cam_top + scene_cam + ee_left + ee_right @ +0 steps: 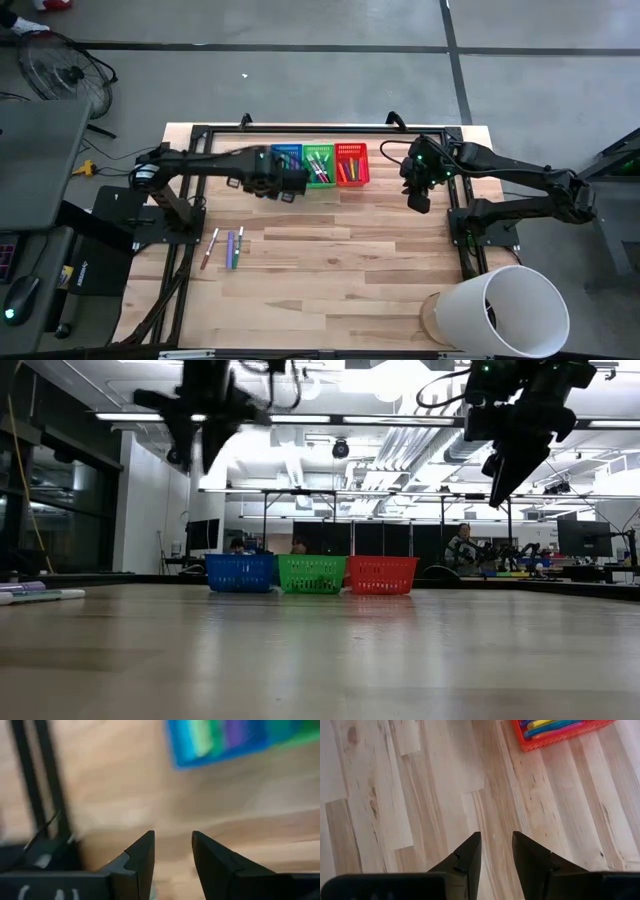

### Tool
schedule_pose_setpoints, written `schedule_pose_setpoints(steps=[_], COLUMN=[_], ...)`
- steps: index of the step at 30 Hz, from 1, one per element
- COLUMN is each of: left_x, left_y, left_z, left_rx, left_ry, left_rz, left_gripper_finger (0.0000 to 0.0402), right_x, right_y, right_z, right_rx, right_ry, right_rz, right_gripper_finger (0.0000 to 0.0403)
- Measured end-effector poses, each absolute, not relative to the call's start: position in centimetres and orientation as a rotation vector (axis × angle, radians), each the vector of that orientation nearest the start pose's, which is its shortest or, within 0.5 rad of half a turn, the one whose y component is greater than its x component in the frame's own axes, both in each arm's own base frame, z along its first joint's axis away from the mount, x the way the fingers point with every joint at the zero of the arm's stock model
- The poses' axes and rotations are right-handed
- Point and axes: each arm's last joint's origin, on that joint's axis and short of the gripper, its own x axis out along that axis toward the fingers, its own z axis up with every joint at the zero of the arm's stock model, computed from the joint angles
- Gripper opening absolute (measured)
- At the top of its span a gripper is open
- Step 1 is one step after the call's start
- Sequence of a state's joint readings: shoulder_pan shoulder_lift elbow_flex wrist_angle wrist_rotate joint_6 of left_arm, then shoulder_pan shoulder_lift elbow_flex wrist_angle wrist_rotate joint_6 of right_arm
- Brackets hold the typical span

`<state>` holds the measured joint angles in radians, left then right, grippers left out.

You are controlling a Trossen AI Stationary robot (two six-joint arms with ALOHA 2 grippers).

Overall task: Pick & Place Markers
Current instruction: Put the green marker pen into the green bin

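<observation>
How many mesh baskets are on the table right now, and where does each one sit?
3, side by side along the table's far edge: the blue basket nearest the left arm, the green basket in the middle, and the red basket nearest the right arm. None seems hidden.

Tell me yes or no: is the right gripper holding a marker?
No. In the right wrist view the right gripper has only bare wooden table between its fingers.
</observation>
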<state>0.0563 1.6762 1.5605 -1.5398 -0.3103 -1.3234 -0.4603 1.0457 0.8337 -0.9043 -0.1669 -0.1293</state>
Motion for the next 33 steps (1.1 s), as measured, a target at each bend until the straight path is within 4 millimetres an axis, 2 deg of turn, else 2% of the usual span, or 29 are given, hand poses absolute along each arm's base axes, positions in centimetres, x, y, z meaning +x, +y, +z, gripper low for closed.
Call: schedule_pose_setpoints(steps=[7,18,26,33], left_x=[27.5,26.3,25.3,23.8], left_y=[-0.5,-3.8,-4.4,-4.2], left_z=[27.6,23.0,20.2,18.1], left_rx=[-0.86,-0.981,-1.081,-1.102], left_ry=[1.274,1.336,1.309,1.367], left_rz=[1.306,1.278,1.225,1.243], left_gripper_finger=[0.0127,0.0127,0.0127,0.0127], right_x=[16.5,16.5,16.5,16.6], right_y=[-7.6,-7.7,-7.6,-7.7], right_z=[25.3,25.3,25.3,25.3], right_rx=[0.225,0.22,0.222,0.221], right_ry=[1.077,1.075,1.073,1.069], right_rz=[-0.189,-0.186,-0.182,-0.183], right_gripper_finger=[0.0099,0.0099,0.0099,0.0099])
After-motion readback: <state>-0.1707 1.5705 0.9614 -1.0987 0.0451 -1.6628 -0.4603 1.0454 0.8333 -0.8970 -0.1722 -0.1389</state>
